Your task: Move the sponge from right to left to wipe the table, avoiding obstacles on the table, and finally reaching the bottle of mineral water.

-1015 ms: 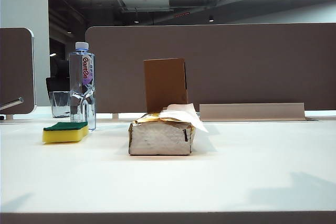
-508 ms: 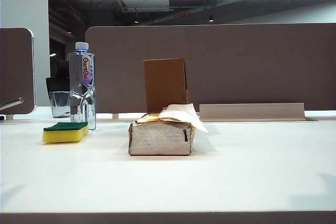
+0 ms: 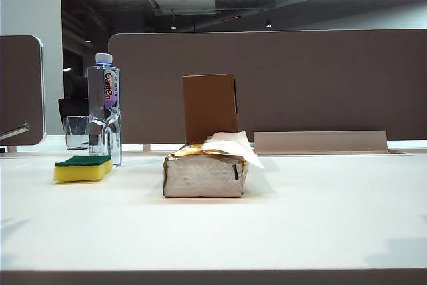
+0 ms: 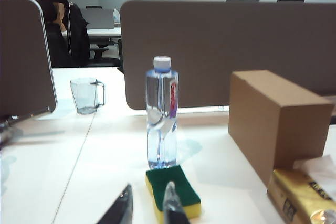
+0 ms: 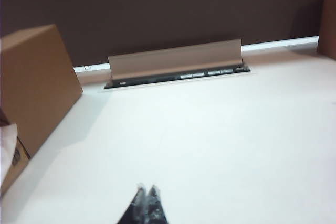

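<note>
The yellow sponge (image 3: 83,168) with its green top lies on the white table (image 3: 313,211) at the left, right next to the bottle of mineral water (image 3: 105,108). The obstacles stand mid-table: a tissue pack (image 3: 205,175) and, behind it, a brown cardboard box (image 3: 210,107). Neither gripper shows in the exterior view. In the left wrist view my left gripper (image 4: 148,195) hangs open and empty, short of the sponge (image 4: 184,190) and the bottle (image 4: 161,114). My right gripper (image 5: 147,188) is shut on nothing, over bare table beside the box (image 5: 37,82).
A clear glass cup (image 3: 77,131) stands behind the bottle. Brown partition panels (image 3: 300,78) wall off the table's back. A grey cable flap (image 5: 176,59) stands raised along the back at the right. The tissue pack (image 4: 299,200) lies in front of the box (image 4: 273,119).
The arms' shadows on the front of the table have shifted, and the right one has shrunk and faded. Sponge, bottle and both obstacles have kept still.
</note>
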`<act>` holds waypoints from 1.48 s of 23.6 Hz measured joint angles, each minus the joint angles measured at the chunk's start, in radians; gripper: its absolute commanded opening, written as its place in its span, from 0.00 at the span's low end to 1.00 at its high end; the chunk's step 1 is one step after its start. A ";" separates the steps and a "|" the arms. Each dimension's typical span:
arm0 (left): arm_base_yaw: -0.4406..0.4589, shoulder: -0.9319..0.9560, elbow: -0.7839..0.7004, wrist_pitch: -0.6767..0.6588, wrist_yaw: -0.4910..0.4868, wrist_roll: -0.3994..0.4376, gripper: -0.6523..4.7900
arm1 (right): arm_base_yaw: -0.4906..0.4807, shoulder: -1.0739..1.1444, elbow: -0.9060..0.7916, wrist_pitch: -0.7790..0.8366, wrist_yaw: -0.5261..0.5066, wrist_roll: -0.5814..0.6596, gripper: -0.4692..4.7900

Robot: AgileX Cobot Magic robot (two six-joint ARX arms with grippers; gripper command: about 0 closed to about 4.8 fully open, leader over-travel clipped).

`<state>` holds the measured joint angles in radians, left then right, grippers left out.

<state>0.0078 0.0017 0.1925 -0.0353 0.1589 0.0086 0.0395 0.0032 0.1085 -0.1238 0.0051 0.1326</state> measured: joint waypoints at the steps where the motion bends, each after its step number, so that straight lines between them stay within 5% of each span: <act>1: 0.000 0.000 -0.035 0.037 -0.003 0.000 0.26 | 0.000 0.000 -0.021 0.013 0.000 -0.004 0.08; 5: 0.000 0.000 -0.093 0.113 -0.032 0.001 0.25 | 0.000 0.000 -0.070 0.100 0.000 -0.048 0.08; 8: 0.000 0.001 -0.116 0.118 -0.050 0.015 0.11 | 0.000 0.000 -0.096 0.111 0.000 -0.057 0.08; 35: 0.000 0.000 -0.187 0.091 -0.046 0.043 0.11 | 0.000 0.000 -0.103 0.086 0.019 -0.086 0.09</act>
<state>0.0078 0.0021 0.0059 0.0559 0.1131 0.0521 0.0391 0.0029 0.0051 -0.0376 0.0238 0.0467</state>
